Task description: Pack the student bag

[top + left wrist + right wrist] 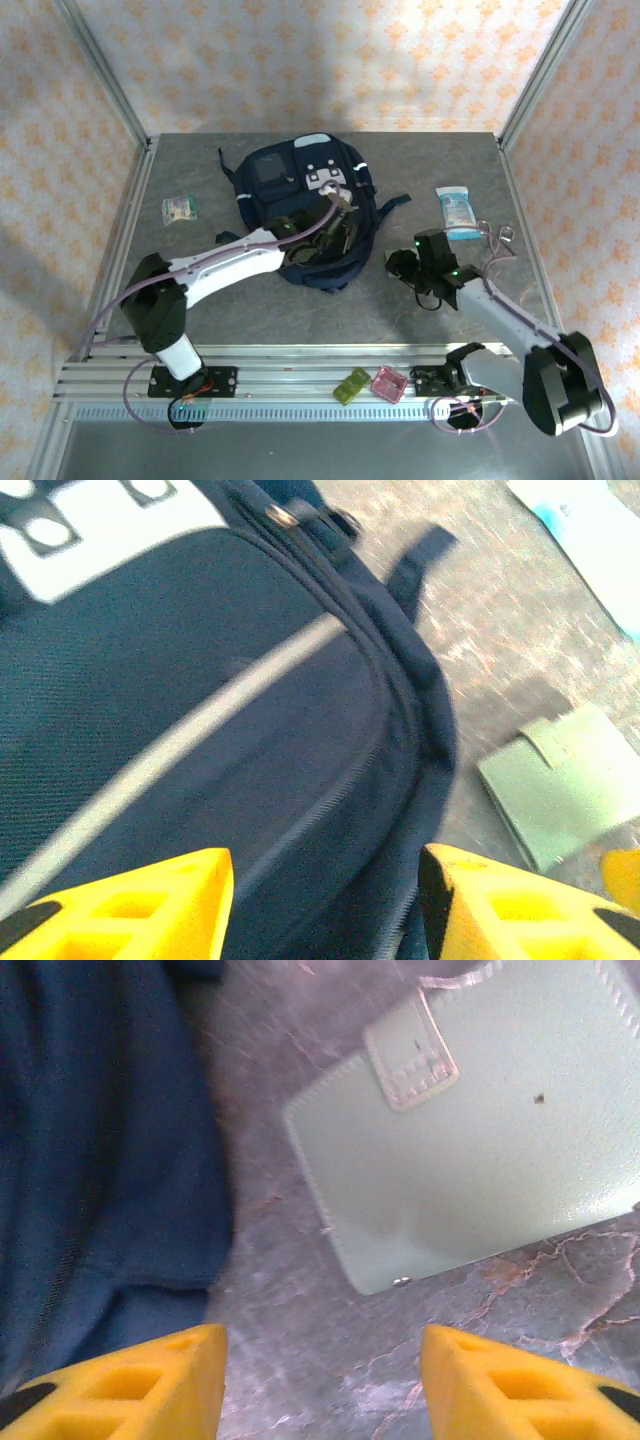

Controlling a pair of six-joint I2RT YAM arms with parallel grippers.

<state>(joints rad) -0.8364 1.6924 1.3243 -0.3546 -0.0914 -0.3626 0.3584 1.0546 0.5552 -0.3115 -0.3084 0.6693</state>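
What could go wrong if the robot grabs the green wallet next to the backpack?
The pale green wallet lies flat on the table, so the right tool, open near it, might slip off or scrape the surface. The left tool hangs open over the student bag close by, so the two arms could bump. I can't see an open pocket here, so the wallet might have nowhere to go.

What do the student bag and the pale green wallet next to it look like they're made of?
The student bag looks like matte navy woven fabric, probably synthetic: fine weave grain, stitched seams. The wallet looks like smooth leather or imitation, with soft sheen, stitched tab and edge; which one, I cannot tell.
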